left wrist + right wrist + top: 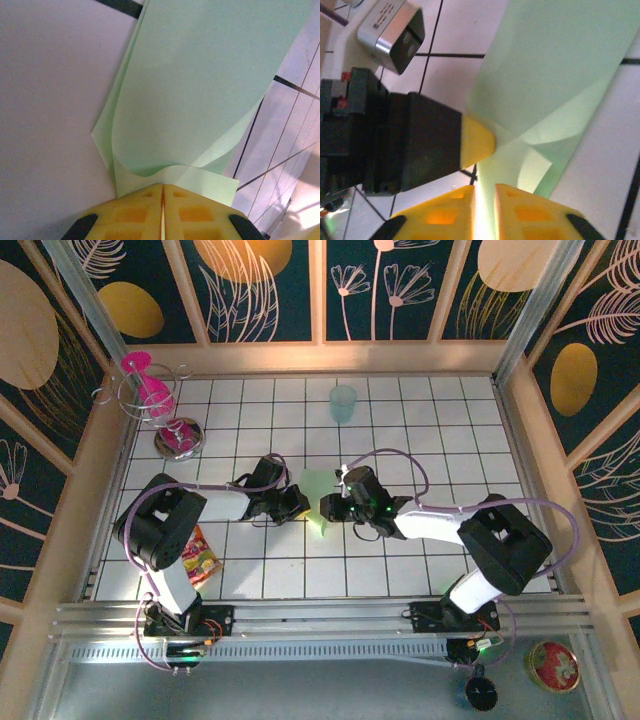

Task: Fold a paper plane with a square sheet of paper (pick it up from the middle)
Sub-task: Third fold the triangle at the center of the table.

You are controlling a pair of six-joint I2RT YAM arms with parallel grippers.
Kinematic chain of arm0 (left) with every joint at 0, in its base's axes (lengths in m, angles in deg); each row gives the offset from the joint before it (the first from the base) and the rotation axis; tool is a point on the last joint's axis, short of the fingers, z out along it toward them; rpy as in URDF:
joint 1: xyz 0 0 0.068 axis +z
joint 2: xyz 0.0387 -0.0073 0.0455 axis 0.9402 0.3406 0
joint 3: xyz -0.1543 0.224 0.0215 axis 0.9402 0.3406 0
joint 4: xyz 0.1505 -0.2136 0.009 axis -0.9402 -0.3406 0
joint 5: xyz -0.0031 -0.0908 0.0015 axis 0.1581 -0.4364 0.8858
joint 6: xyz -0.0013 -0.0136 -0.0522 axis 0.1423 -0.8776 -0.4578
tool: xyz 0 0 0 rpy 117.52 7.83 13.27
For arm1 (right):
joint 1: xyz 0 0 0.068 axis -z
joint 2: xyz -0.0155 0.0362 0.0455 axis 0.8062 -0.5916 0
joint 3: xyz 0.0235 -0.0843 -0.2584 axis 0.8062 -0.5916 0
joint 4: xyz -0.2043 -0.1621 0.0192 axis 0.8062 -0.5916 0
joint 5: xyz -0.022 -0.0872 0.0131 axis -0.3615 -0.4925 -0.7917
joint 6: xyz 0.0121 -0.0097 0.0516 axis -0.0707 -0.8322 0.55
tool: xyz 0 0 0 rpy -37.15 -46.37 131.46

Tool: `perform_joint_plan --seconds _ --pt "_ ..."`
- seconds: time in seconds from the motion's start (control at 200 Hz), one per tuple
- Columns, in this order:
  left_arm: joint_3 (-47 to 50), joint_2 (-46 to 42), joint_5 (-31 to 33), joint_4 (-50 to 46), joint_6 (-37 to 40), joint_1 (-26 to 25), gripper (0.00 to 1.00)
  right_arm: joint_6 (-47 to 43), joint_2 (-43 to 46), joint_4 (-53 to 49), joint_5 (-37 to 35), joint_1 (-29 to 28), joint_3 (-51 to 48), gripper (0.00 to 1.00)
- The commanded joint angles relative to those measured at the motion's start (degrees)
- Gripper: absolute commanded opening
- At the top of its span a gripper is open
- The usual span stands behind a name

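The light green square sheet of paper (314, 488) lies on the white tiled table, folded into layers, with one flap curling upward (200, 85). My left gripper (299, 503) comes in from the left, and its yellow pads (135, 212) are pressed together on the sheet's near edge. My right gripper (328, 507) faces it from the right. Its yellow pads (530, 212) stand a narrow slit apart, and the paper (555, 65) runs down into that slit. In the right wrist view the left gripper's yellow fingertip (476, 140) touches the paper just beside my right pads.
A translucent teal cup (343, 403) stands at the back centre. A pink glass in a wire rack (148, 388) and a metal dish (180, 438) sit at the back left. A snack packet (200, 558) lies near the left arm's base. Wooden walls ring the table.
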Motion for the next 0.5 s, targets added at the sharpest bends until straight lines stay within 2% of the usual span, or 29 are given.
perform_joint_plan --seconds 0.0,0.18,0.496 --pt "0.81 1.30 1.02 0.51 -1.41 -0.27 0.09 -0.36 -1.35 -0.86 4.65 -1.30 2.14 0.13" --pt "1.01 1.16 0.28 0.93 -1.41 -0.27 0.10 -2.17 -4.42 -2.59 4.91 -2.96 4.75 0.05" --pt "0.82 0.90 -1.00 1.59 -1.32 -0.32 0.10 -3.06 -8.34 -4.10 5.98 -3.59 7.26 0.04"
